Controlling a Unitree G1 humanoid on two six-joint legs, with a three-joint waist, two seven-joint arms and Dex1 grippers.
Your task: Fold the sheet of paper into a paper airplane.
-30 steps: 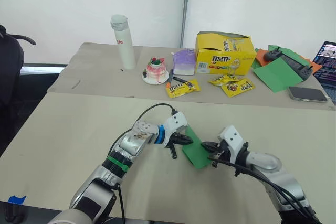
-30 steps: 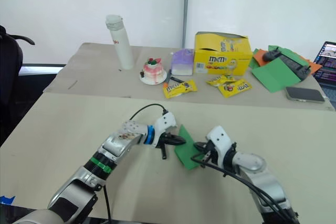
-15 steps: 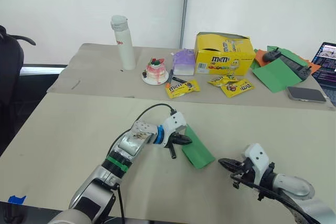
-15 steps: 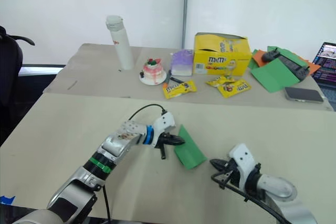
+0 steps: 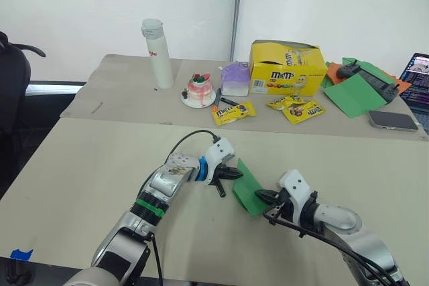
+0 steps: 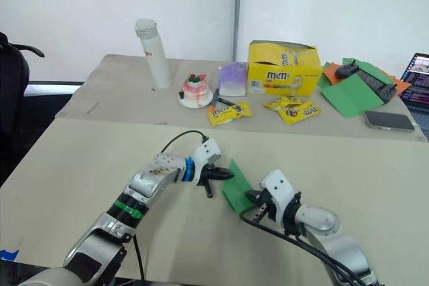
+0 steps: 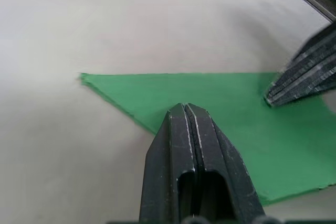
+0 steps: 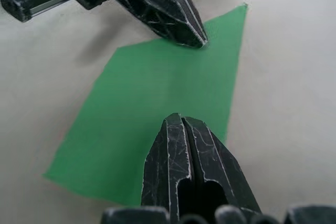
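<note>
The green paper (image 5: 249,185), already folded to a narrow wedge with one pointed end, lies flat on the near table, well in front of the yellow candy box (image 5: 286,67). It is pinned from both sides: the left gripper (image 7: 191,109) is pressed on the edge nearer the pointed end, its two fingers closed together with nothing between them, and the right gripper (image 8: 180,119) is set on the opposite, wider part, likewise closed on nothing and used as a pressing tip. The step in hand appears to be flattening a crease. It is best done by keeping one tip planted as an anchor while the other is drawn along the fold with light, even pressure, so that the thin paper is not dragged or torn. Both forearms are held low, converging on the paper.
</note>
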